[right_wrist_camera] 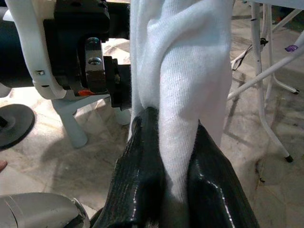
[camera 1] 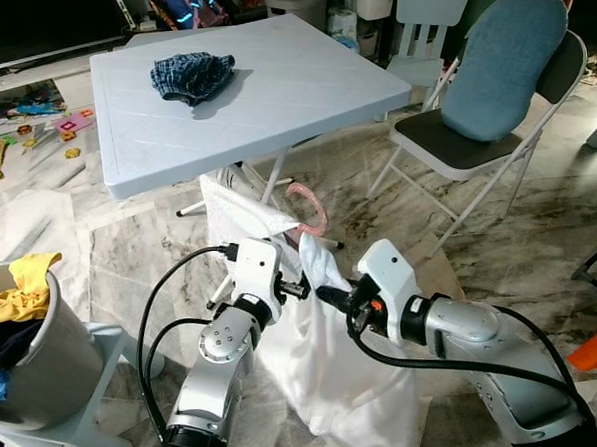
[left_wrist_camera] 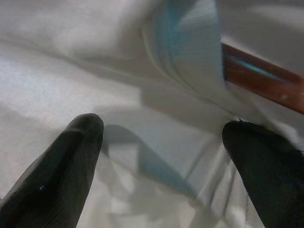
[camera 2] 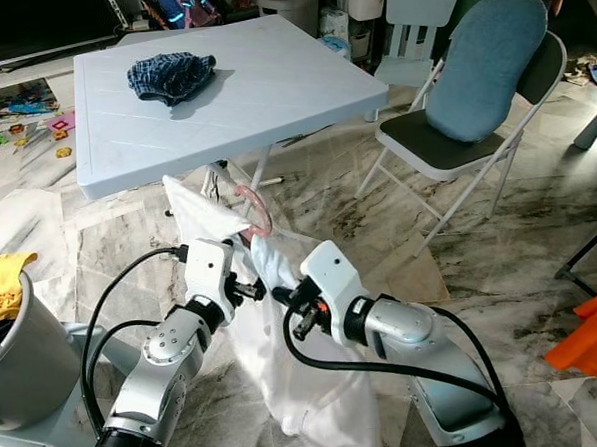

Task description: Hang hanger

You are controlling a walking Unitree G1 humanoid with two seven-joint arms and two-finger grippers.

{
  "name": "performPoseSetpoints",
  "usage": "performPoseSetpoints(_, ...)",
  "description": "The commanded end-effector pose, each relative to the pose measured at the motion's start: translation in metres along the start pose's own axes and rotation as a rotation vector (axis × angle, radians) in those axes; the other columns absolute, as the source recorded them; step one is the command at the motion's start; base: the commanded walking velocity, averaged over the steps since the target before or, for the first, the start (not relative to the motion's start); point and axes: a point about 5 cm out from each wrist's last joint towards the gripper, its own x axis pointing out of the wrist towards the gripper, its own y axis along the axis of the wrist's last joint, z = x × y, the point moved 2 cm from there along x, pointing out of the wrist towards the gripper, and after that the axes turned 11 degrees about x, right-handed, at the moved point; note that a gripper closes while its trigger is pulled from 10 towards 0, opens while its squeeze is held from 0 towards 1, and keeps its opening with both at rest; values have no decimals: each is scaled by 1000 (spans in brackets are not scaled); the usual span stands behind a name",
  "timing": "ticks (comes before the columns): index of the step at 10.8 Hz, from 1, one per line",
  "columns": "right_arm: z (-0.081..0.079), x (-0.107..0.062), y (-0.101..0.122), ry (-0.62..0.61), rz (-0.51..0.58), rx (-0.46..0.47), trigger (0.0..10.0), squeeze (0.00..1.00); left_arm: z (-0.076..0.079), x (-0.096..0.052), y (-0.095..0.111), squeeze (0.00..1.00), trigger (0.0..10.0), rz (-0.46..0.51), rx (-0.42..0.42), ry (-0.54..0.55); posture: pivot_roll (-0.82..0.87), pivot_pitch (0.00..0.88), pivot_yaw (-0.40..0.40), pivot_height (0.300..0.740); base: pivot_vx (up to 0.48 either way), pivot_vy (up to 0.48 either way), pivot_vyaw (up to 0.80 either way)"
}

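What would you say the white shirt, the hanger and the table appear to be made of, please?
White shirt: soft knit cloth, matte; fine ribbing shows where the right hand pinches it.
Hanger: probably plastic, pink and slightly see-through, with a smooth sheen.
Table: likely moulded plastic, pale and matte, with shallow grooves across the top, on thin white metal-looking legs.

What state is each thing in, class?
Shirt: hanging, pinched by the right gripper.
Hanger: inside the shirt, hook sticking out.
Left gripper: open, against the shirt.
Shorts: crumpled on the table.
Chair: unfolded, cushion on it.
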Motion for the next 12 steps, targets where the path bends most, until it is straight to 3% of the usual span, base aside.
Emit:
performPoseSetpoints(1,-10,2,10,45,31,-22,10000,0,5,1,0,0,10000,9,13,-34,-210,21,2,740,0,0,0)
performPoseSetpoints(2,-11,1,11,61,26,-27,10000,0,4,1,-1,0,7098,6,22,-35,-210,21,2,740,0,0,0)
performPoseSetpoints(3,-13,-2,10,84,11,-41,10000,0,-1,1,-4,0,510,-12,30,-16,-211,20,3,740,0,0,0)
performPoseSetpoints(4,-12,-5,8,94,-5,-47,10000,0,-4,2,-4,0,0,-15,28,-3,-213,20,5,740,0,0,0)
performPoseSetpoints(6,-1,-10,1,58,-45,-50,10000,0,-14,1,-6,0,0,-29,60,36,-213,18,7,740,0,0,0)
performPoseSetpoints(12,3,-16,-1,62,-77,-81,10000,0,-42,-4,-19,0,0,-99,86,171,-213,11,6,740,0,0,0)
